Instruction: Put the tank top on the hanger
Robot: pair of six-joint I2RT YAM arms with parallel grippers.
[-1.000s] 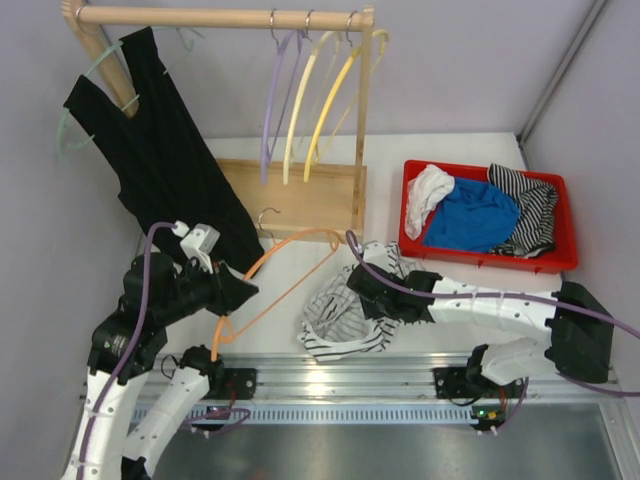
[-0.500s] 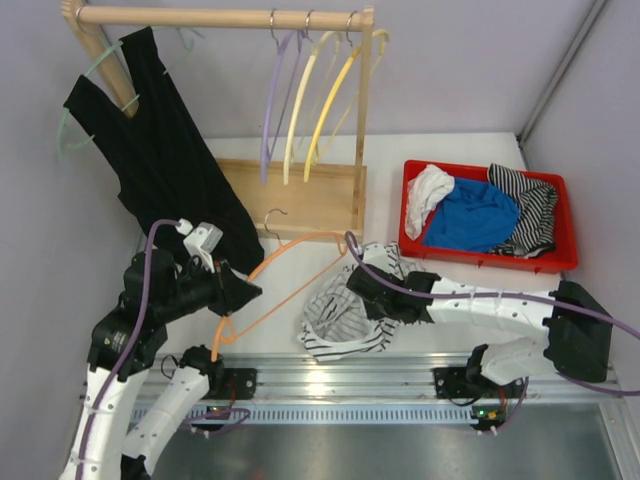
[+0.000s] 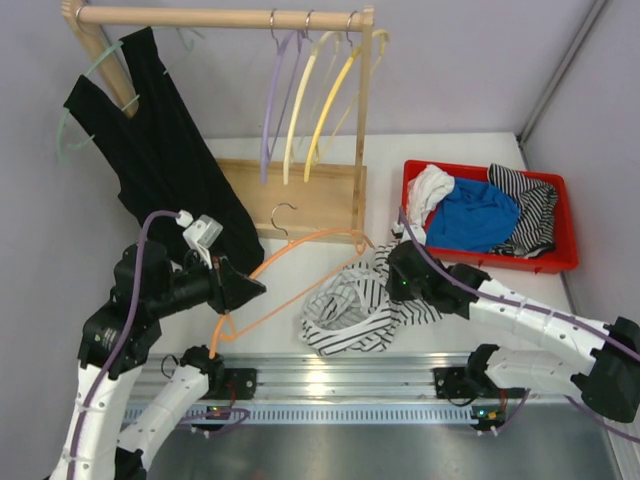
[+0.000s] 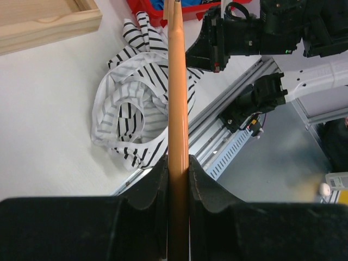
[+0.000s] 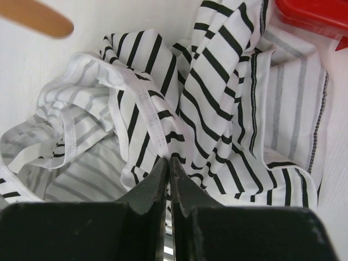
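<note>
Now I see my left jaws clenched on the orange hanger (image 4: 178, 81), while my right jaws pinch a fold of the striped tank top (image 5: 217, 81) lying on the table (image 3: 385, 200).

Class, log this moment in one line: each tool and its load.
left tool: grips thin orange plastic hanger | right tool: pinches white black-striped fabric tank top | top off hanger

This is a robotics lab cell. A left arm (image 3: 100, 340) and a right arm (image 3: 530, 312) are bolted to an aluminium rail (image 3: 340, 385) at the edge of a white bench (image 3: 440, 147), boxed in by plain grey partition walls (image 3: 450, 60). A small wooden garment rack (image 3: 200, 16) and a red bin (image 3: 520, 262) of clothes stand staged on it.
</note>
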